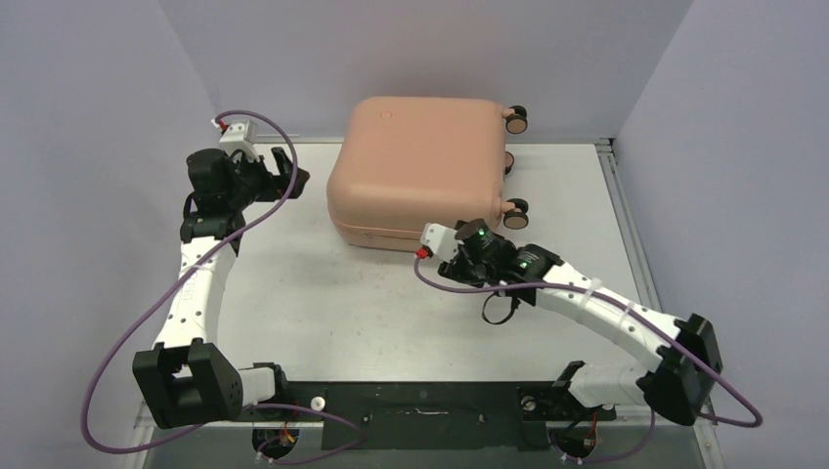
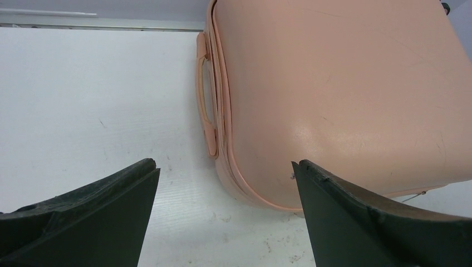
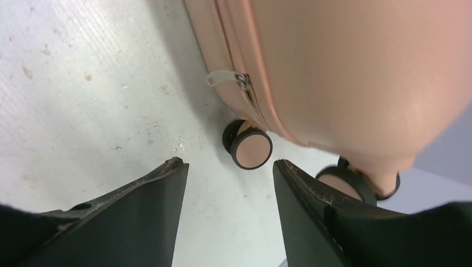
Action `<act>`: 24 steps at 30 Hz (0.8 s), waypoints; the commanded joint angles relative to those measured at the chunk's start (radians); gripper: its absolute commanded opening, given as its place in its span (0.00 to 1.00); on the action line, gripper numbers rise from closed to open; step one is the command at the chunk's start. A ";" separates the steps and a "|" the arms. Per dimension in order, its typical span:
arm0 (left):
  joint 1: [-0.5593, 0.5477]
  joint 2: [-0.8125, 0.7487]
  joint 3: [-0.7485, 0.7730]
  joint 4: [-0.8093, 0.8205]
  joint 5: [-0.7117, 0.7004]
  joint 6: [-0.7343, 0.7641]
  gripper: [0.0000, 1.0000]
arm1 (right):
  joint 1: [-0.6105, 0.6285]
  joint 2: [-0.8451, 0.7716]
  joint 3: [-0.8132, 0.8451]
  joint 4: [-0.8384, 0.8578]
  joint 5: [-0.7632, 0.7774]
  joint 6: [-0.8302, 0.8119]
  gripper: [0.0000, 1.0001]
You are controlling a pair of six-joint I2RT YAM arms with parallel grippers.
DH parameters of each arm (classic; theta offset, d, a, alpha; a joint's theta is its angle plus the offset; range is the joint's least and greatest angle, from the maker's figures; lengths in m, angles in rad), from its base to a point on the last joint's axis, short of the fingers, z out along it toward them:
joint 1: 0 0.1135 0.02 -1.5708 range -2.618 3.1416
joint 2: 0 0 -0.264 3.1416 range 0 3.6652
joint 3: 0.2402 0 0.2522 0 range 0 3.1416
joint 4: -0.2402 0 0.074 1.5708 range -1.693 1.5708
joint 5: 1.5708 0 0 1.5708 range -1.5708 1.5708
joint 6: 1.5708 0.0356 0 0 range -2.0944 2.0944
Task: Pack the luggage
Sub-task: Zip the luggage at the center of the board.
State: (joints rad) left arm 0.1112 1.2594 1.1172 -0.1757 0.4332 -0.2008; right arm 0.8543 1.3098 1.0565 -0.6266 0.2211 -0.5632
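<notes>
Luggage (image 1: 420, 161): shut, lying flat on the table (image 1: 323, 303), its far side close to the back wall. The casters (image 1: 515, 208) point to its right side.

Markings: a small round logo dot (image 1: 387, 113) sits on the top shell near the far left corner of the luggage. It is too small to read.

Edges: the seam between the shells runs round the rounded corners. A carry handle (image 2: 205, 94) lies flat along the left side of the luggage. A pale zipper pull (image 3: 225, 79) hangs at the seam near the right front corner, just above one caster (image 3: 249, 144).

Left gripper (image 2: 222, 167): jaws wide apart, nothing between them. It sits just left of the luggage, facing its left side.

Right gripper (image 3: 228, 164): jaws apart, gripping nothing. It is low at the front right corner of the luggage, close to the shell.

Open room: bare table lies in front of the luggage and to its left. A narrower strip lies to its right, out to the table's edge.
</notes>
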 commanded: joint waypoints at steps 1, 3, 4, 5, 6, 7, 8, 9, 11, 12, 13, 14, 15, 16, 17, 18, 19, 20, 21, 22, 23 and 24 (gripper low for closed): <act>-0.003 0.004 0.078 0.018 0.024 0.010 0.96 | -0.027 -0.161 -0.125 0.192 -0.050 0.196 0.60; -0.012 0.020 0.101 0.004 0.015 0.021 0.96 | -0.027 -0.188 -0.173 0.235 -0.039 0.226 0.61; -0.019 0.025 0.111 -0.002 0.006 0.030 0.96 | -0.026 -0.176 -0.189 0.256 -0.021 0.242 0.62; -0.026 0.032 0.121 -0.010 -0.006 0.042 0.96 | -0.023 -0.154 -0.210 0.288 0.014 0.256 0.63; -0.034 0.039 0.133 -0.017 -0.017 0.054 0.96 | -0.020 -0.132 -0.234 0.324 0.034 0.263 0.64; -0.041 0.046 0.143 -0.027 -0.027 0.064 0.96 | -0.018 -0.121 -0.259 0.370 0.051 0.272 0.63; -0.048 0.052 0.153 -0.035 -0.036 0.074 0.96 | -0.013 -0.116 -0.287 0.421 0.067 0.281 0.62; -0.053 0.057 0.164 -0.043 -0.043 0.080 0.96 | -0.004 -0.108 -0.310 0.476 0.086 0.287 0.61; -0.061 0.062 0.172 -0.053 -0.053 0.089 0.96 | 0.018 -0.097 -0.349 0.579 0.152 0.283 0.60; -0.065 0.062 0.173 -0.055 -0.056 0.093 0.96 | 0.033 -0.090 -0.367 0.631 0.193 0.266 0.61; -0.068 0.061 0.173 -0.056 -0.059 0.095 0.96 | 0.052 -0.079 -0.380 0.678 0.230 0.245 0.62; -0.071 0.059 0.174 -0.056 -0.064 0.098 0.96 | 0.075 -0.063 -0.386 0.719 0.268 0.232 0.63; -0.073 0.058 0.173 -0.055 -0.067 0.101 0.96 | 0.107 -0.045 -0.383 0.732 0.284 0.219 0.63; -0.074 0.055 0.172 -0.054 -0.069 0.101 0.96 | 0.126 -0.025 -0.380 0.749 0.302 0.203 0.62; -0.075 0.056 0.170 -0.054 -0.070 0.100 0.96 | 0.142 -0.010 -0.381 0.779 0.314 0.183 0.61; -0.077 0.054 0.170 -0.054 -0.071 0.099 0.96 | 0.155 0.005 -0.389 0.823 0.334 0.153 0.60; -0.077 0.050 0.167 -0.054 -0.072 0.100 0.96 | 0.169 0.019 -0.402 0.873 0.355 0.125 0.60; -0.080 0.047 0.164 -0.052 -0.073 0.101 0.96 | 0.180 0.035 -0.412 0.915 0.371 0.099 0.59; -0.081 0.042 0.159 -0.051 -0.073 0.102 0.96 | 0.192 0.053 -0.419 0.949 0.388 0.075 0.58; -0.083 0.038 0.155 -0.051 -0.075 0.105 0.96 | 0.207 0.076 -0.426 0.986 0.410 0.057 0.58; -0.084 0.036 0.155 -0.053 -0.075 0.107 0.96 | 0.219 0.099 -0.433 1.021 0.437 0.035 0.58; -0.086 0.035 0.157 -0.056 -0.078 0.110 0.96 | 0.227 0.124 -0.438 1.059 0.459 0.012 0.57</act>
State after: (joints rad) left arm 0.0353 1.3216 1.2407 -0.2394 0.3683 -0.1154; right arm 1.0473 1.3670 0.6464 0.1928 0.5396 -0.4423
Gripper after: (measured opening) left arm 0.962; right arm 0.579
